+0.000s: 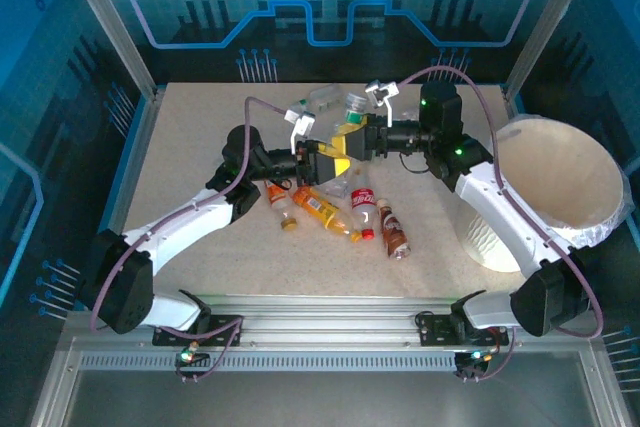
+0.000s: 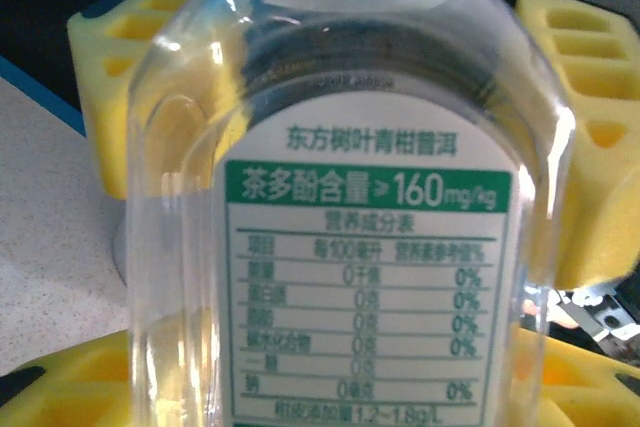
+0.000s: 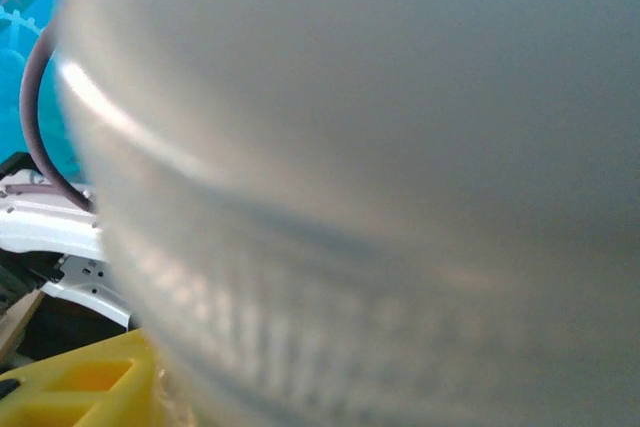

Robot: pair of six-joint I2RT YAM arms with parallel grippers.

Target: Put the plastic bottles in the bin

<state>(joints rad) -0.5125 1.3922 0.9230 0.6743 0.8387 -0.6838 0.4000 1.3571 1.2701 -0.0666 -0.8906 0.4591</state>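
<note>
A clear bottle with a white and green label (image 2: 368,247) hangs above the table between both grippers. My left gripper (image 1: 335,159) has its yellow fingers (image 2: 60,382) pressed to the bottle's lower sides. My right gripper (image 1: 360,140) faces it from the other end, its yellow fingers (image 2: 590,117) flanking the bottle's shoulder. I cannot tell whether they grip it. In the right wrist view the bottle (image 3: 380,197) is a grey blur beside one yellow finger (image 3: 70,387). The white bin (image 1: 490,237) stands at the right. Several bottles lie below the grippers: orange-labelled (image 1: 318,207), red-labelled (image 1: 362,203), brown (image 1: 395,234).
A small orange-capped bottle (image 1: 283,209) lies by the left arm. Clear bottles (image 1: 325,101), one green-capped (image 1: 355,103), lie behind the grippers. Aluminium posts and blue walls enclose the table. Bare speckled tabletop (image 1: 190,137) spreads at the left.
</note>
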